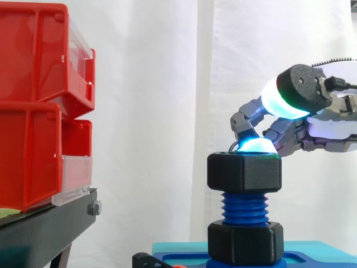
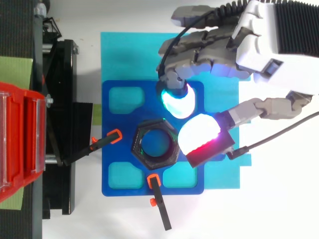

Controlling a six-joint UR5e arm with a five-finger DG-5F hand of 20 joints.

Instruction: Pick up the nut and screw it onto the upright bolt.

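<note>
Nut [image 1: 244,172] sits on top of the upright bolt [image 1: 244,207], level, w/ several blue threads bare below it. My read: it's started on the thread but far from run down. Top view looks straight down the nut's [image 2: 154,144] bore, so it's centred on the bolt axis.

Under the bare threads is a second black hex collar [image 1: 245,242] at the bolt's foot, prob. there to lock the bolt upright. Bolt stands mid blue plate [image 2: 112,134], which two orange-tipped clamps [image 2: 115,134] pin down, presumably so nothing twists when the nut gets torque. Plate lies on a teal mat [image 2: 129,55].

Robot hand [image 2: 259,30] comes in from the right, above nut height. Fingers curled, thumb held well apart from them, nothing clasped. One cyan fingertip pad [image 1: 256,146] hooks down to the nut's top at its far side; touching or just beside it, can't tell. Thumb pad [image 2: 199,133] hangs higher, beside the nut's right edge and clear of it. Looks like a pose for flicking the nut round by one tip, not a grip.

Next needs: tip on a hex flat, push along the rim, not downward, or the thread may jam.

Red bins [image 1: 33,111] on the black stand [image 1: 44,229] are well apart to the left, not involved.
</note>
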